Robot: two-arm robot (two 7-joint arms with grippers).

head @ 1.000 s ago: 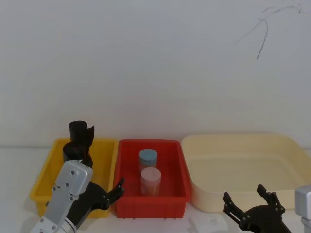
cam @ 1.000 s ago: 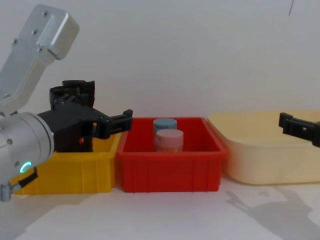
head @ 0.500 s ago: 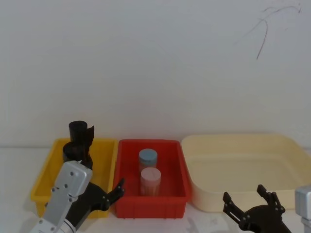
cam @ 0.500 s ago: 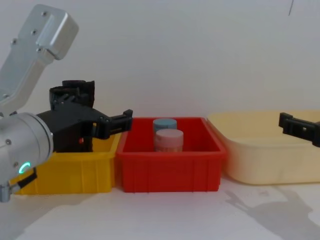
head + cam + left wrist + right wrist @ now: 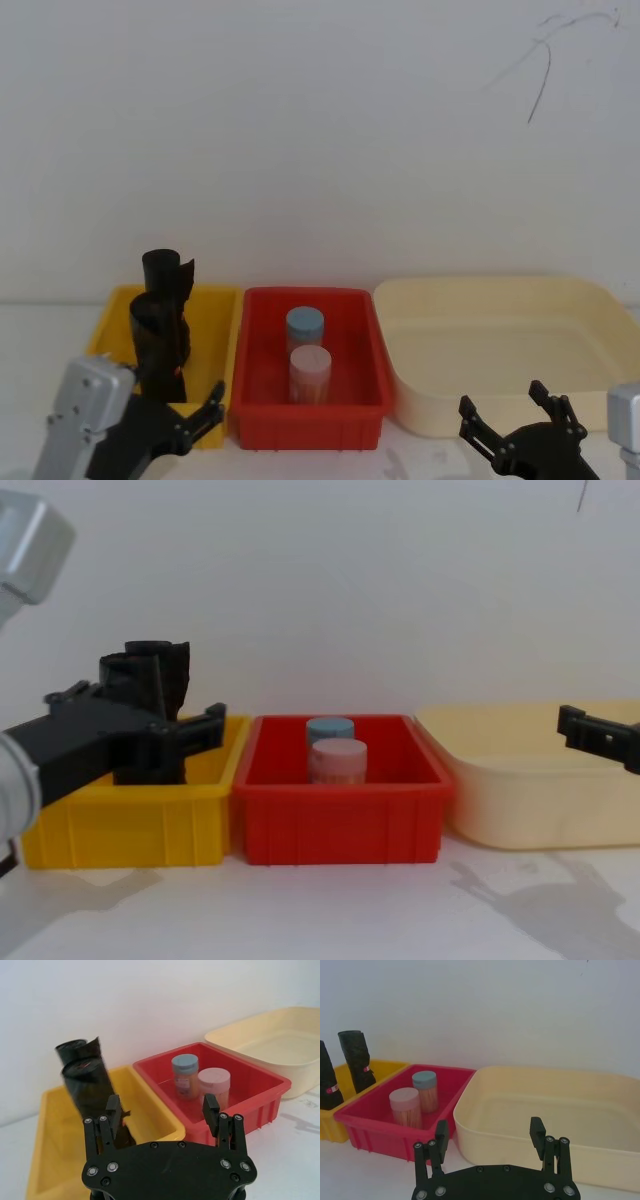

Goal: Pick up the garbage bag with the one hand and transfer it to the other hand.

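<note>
The garbage bag (image 5: 160, 338) stands upright in the yellow bin (image 5: 216, 335) at the lower left of the head view. It is a tall black roll of crinkly film that rises well above the bin's rim. A second black roll (image 5: 166, 270) with a ragged top stands just behind it in the same bin.

The left gripper (image 5: 161, 1105) sits at the lower left corner of the head view, low and in front of the yellow bin. Its jaws are spread wide and hold nothing. In the left wrist view the garbage bag shows beyond one finger (image 5: 113, 1106), not between the two. I cannot tell whether that finger touches it.

The right gripper (image 5: 503, 403) rests at the lower right of the head view, over the white desk (image 5: 330, 910) in front of the cream tub (image 5: 500, 286). Its jaws are also wide open and empty.

Between the yellow bin and the cream tub stands a red bin (image 5: 310, 422). It holds two short jars, a blue-lidded jar (image 5: 305, 326) at the back and a pink-lidded jar (image 5: 310, 368) just in front of it. All three containers stand side by side in a row on the desk, against a plain white wall.
</note>
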